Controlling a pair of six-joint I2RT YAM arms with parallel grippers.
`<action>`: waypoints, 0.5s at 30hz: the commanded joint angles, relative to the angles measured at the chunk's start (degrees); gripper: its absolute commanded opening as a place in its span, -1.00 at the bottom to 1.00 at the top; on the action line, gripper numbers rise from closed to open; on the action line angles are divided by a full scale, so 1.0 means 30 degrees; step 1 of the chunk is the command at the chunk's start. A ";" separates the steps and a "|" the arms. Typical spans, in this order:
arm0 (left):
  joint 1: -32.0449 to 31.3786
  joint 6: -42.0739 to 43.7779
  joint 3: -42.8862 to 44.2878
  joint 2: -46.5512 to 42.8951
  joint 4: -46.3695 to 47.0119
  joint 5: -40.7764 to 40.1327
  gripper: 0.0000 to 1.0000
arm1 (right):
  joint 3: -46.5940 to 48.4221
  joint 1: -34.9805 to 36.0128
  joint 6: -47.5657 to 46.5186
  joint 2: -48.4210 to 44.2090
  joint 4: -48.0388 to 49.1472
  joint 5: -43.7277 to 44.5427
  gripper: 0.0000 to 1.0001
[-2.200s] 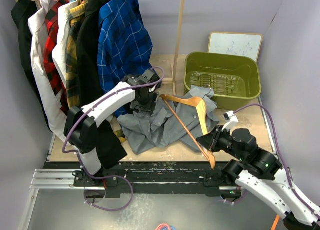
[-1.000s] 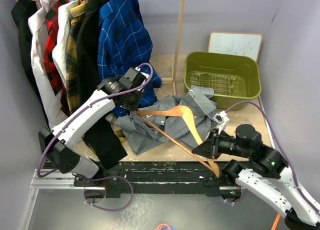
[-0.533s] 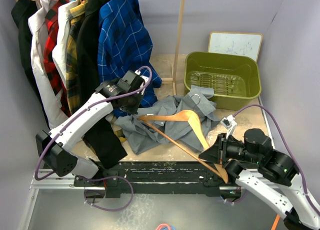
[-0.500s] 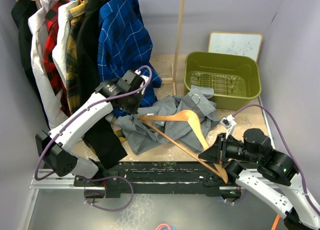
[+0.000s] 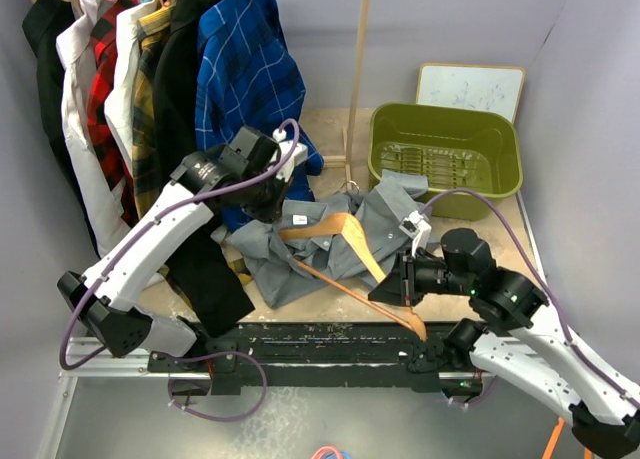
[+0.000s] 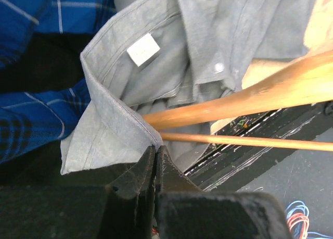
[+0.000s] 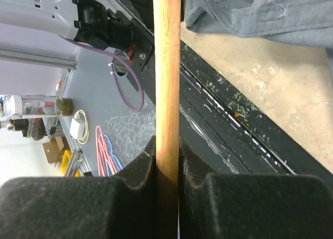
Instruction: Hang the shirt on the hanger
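The light-grey shirt [image 5: 272, 259] lies crumpled on the table. My left gripper [image 5: 277, 201] is shut on its collar edge, seen up close in the left wrist view [image 6: 156, 147], where the shirt [image 6: 171, 67] shows a white label [image 6: 143, 49]. The wooden hanger [image 5: 345, 229] runs diagonally across the shirt, and its left end goes in under the lifted collar. In the left wrist view the hanger [image 6: 234, 101] passes under the fabric. My right gripper [image 5: 393, 285] is shut on the hanger's lower end, clamping the hanger's wooden bar [image 7: 166, 67] between its pads [image 7: 166, 145].
A green bin [image 5: 445, 159] and a small whiteboard [image 5: 470, 87] stand at the back right. A rail at the back left carries hung clothes, among them a blue check shirt [image 5: 245, 79] right behind my left arm. A wooden post [image 5: 357, 69] rises mid-back. A black rail [image 5: 320, 341] edges the table front.
My right gripper has moved left and slightly toward the front edge with the hanger, whose left end has slid under the collar. My left gripper now holds the collar, slightly higher.
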 commanded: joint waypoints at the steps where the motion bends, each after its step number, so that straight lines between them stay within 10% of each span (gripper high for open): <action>1: 0.0020 0.1820 0.2605 -0.0530 0.0227 0.1577 -1.00 | -0.0255 0.0117 -0.1100 0.0524 0.4156 -0.1503 -1.00; 15: 0.0019 0.5328 0.7608 0.1069 0.0213 0.9151 -1.00 | -0.1368 0.0080 -0.1162 0.3700 1.2226 0.1422 -1.00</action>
